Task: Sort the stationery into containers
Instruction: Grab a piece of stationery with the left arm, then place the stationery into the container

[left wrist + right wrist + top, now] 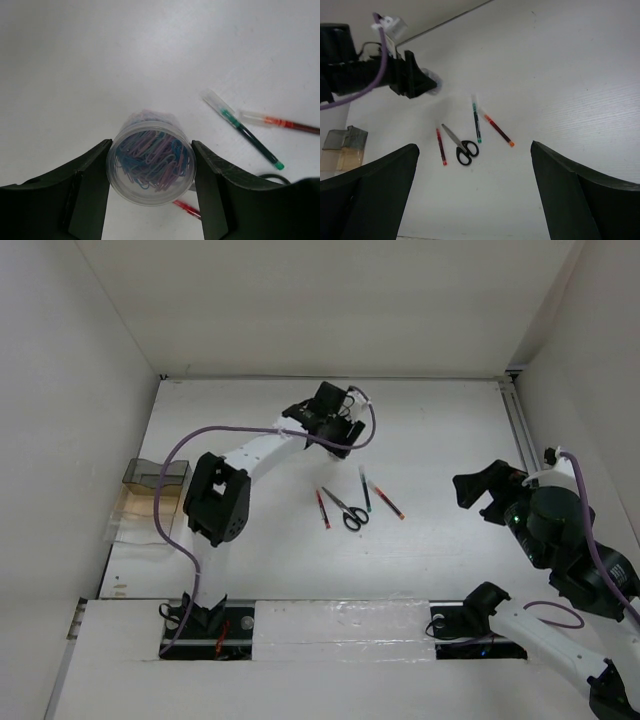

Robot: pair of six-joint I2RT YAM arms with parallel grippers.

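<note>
My left gripper (151,146) is shut on the small round translucent roll (150,169), a clear tub full of coloured paper clips; both fingers press its sides. In the top view this gripper (335,418) is at the far middle of the table. The black-handled scissors (346,510) lie mid-table between a red pen (322,508) and a green pen (365,490), with a dark red pen (387,502) to their right. My right gripper (488,490) is open and empty, right of the pens; its view shows the scissors (461,146).
The containers stand in a row at the table's left edge: a grey translucent box (155,475) and a tan one (140,508) in front of it. White walls enclose the table on the far side and both sides.
</note>
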